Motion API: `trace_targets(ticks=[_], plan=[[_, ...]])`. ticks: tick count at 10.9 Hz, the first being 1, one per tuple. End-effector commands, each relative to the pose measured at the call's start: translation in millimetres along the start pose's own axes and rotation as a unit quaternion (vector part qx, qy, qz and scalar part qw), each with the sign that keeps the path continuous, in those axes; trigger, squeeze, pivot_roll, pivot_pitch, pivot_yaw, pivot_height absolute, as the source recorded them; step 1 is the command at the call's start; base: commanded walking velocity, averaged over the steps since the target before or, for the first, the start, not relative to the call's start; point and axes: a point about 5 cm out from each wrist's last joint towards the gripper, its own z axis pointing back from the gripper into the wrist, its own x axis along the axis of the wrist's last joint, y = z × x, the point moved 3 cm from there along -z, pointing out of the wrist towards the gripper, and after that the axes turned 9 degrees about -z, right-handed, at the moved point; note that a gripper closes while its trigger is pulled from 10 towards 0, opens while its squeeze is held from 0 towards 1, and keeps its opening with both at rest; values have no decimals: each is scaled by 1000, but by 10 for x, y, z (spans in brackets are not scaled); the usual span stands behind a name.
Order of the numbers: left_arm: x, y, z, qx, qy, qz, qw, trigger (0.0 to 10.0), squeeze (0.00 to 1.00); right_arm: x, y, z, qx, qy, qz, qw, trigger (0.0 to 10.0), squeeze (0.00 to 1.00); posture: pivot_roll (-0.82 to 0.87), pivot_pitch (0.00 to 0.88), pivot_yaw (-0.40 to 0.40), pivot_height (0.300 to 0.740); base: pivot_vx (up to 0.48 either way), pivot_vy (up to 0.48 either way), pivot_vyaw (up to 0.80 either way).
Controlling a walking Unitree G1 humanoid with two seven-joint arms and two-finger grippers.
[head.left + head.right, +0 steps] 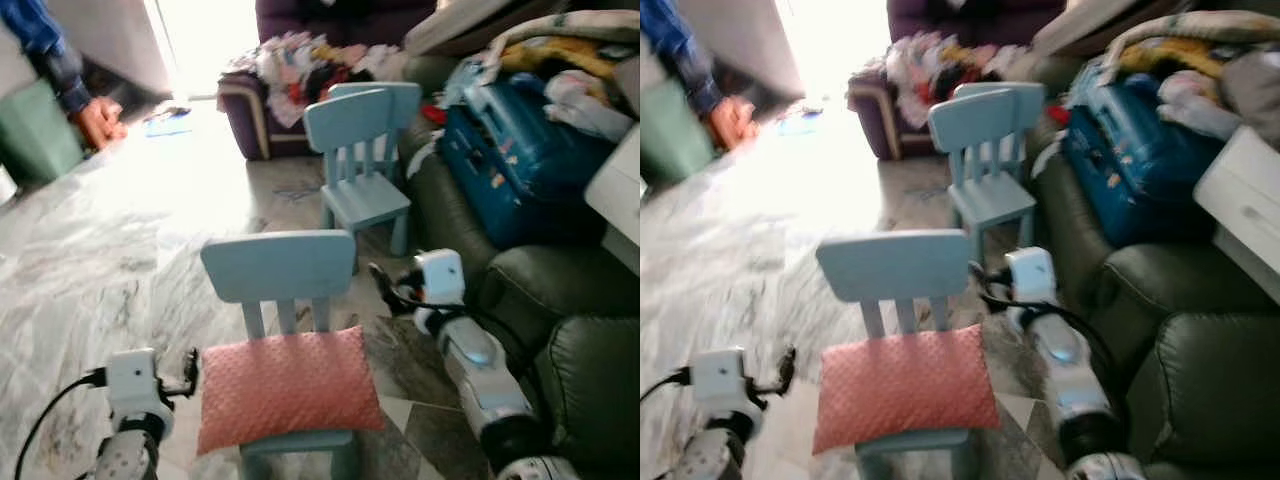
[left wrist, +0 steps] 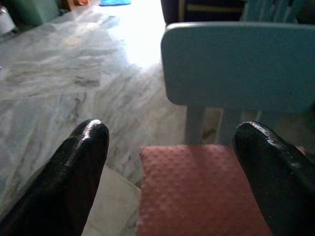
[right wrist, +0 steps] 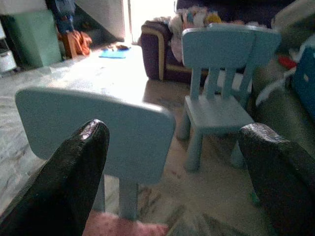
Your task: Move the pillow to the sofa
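Squarely on chair (image 1: 290,270), pillow (image 1: 287,385)

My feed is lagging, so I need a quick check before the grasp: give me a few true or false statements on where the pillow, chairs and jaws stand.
1. The pink pillow lies on the near blue chair. True.
2. The left gripper is shut on the pillow. False: its jaws are open, at the pillow's edge.
3. A second blue chair stands farther back. True.
4. The right gripper holds a cup. False: its jaws are open and empty.
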Motion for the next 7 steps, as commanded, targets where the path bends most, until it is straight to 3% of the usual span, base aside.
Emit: trace_targets(ticks=[1, 5, 7], plan=[[38, -11, 22, -15, -6, -22, 1000, 10000, 0, -2, 13, 21, -3, -1, -4, 1000, 10000, 0, -120, 0, 53, 740, 0, 0, 0], [72, -1, 55, -22, -14, -10, 1000, 10000, 0, -227, -200, 335, -29, 37, 2, 999, 10000, 0, -127, 0, 47, 740, 0, 0, 0], [60, 54, 88, -27, -14, -10, 999, 10000, 0, -240, -412, 624, -53, 45, 13, 998, 10000, 0, -158, 0, 56, 740, 0, 0, 0]])
